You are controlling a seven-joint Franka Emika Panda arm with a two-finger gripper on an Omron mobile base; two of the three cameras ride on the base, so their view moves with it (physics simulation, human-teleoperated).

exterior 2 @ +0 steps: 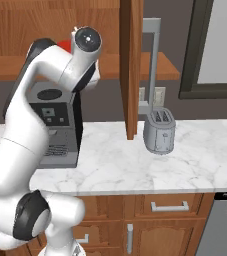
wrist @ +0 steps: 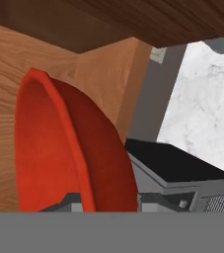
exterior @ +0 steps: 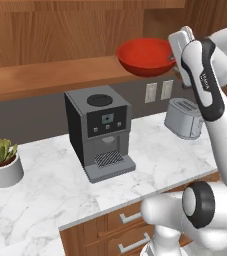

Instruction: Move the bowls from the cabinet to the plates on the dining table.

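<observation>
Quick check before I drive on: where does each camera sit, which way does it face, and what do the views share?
Left base view: behind the arm on its left, facing forward and down at the counter, coffee machine, toaster, plant pot; the gripper grips the red bowl.
Right base view: behind the arm on its right, facing the same counter, past the open cabinet door; the arm hides most of the bowl.
Hand view: on the hand, rolled, looking along the bowl's rim into the cabinet.
Shared: bowl, coffee machine, counter.

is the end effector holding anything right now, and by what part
Yes: the end effector holds the red bowl by its rim, on the side nearest the arm, in the air above the coffee machine.
</observation>
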